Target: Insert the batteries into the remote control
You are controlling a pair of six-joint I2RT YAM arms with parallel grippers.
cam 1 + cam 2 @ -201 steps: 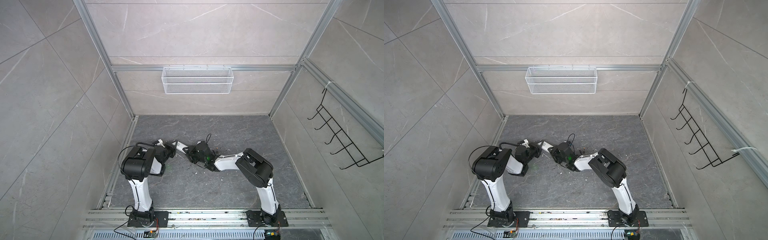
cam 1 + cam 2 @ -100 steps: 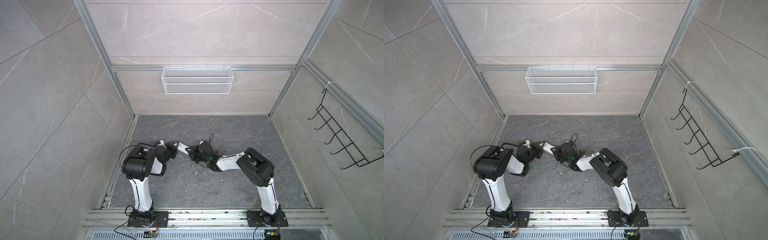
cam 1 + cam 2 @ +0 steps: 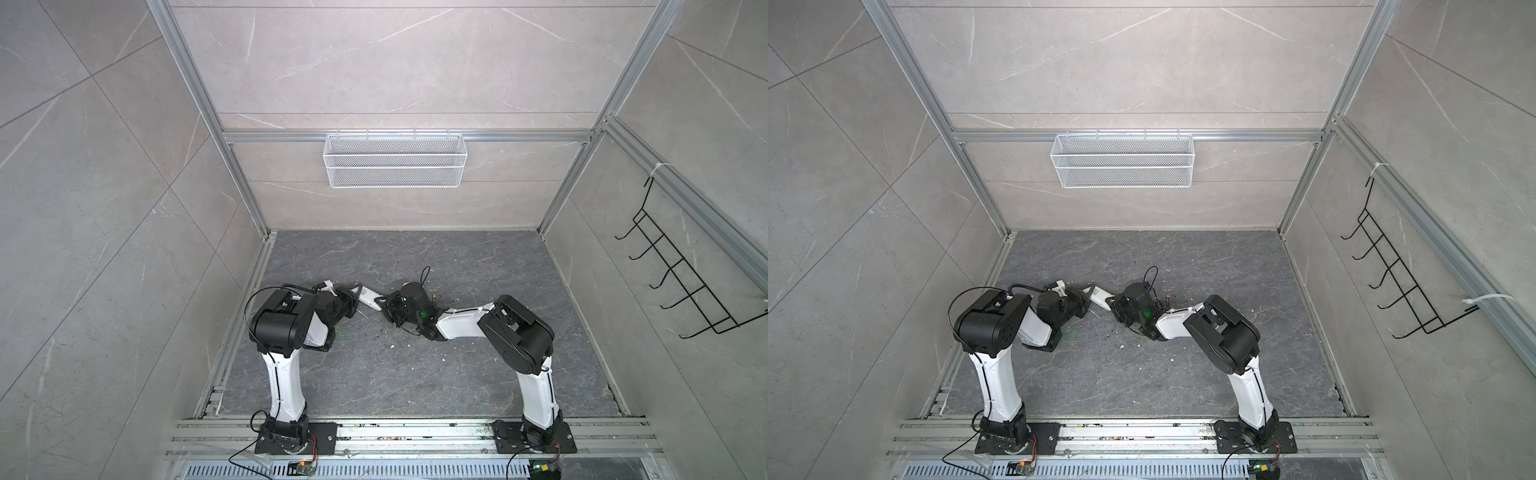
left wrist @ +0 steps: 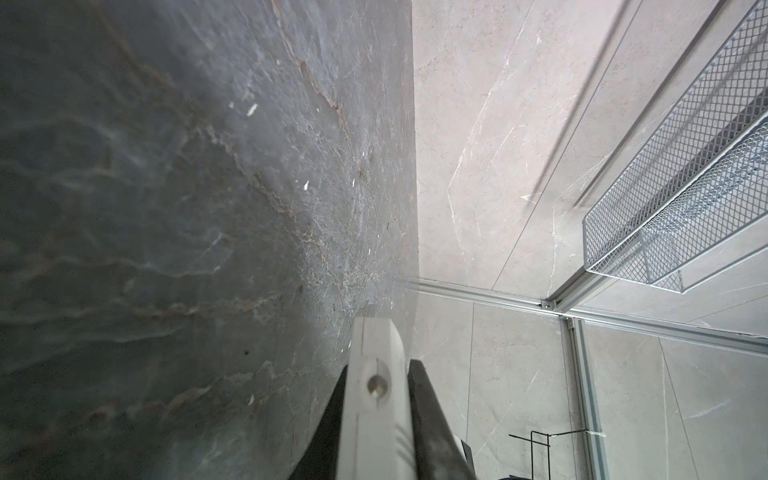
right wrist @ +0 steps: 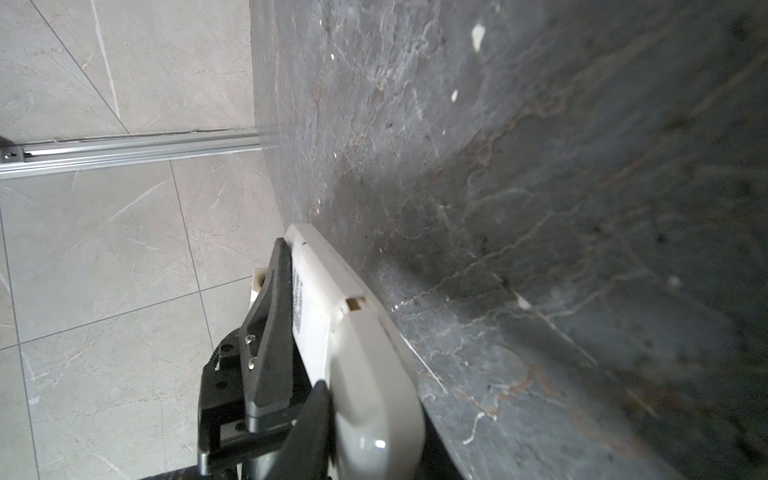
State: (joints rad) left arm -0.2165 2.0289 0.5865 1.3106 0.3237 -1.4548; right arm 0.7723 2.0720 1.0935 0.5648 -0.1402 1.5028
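Hardly shifted since a second ago: arms and remote control roughly where seen then, only the right gripper drawn in tighter on its end.

Sits at about 10 o'clock from the middle of the floor in both top views, long axis running from 10 to 4 o'clock. Hangs between the two grippers, with a finger between it and the floor.

Clamped at the 10 o'clock end by the left gripper. In the left wrist view, black fingers press both broad faces, and the white tip pokes out past them.

Pinched at the rounded 4 o'clock end by the right gripper, jaws snug on either side in the right wrist view. Shows the printed label side up there, with one left finger lying along that face.

Scattered toward 5 o'clock of the remote control: white specks.

Spotted at 2 o'clock of the right wrist: small dark slivers, too small to tell what.
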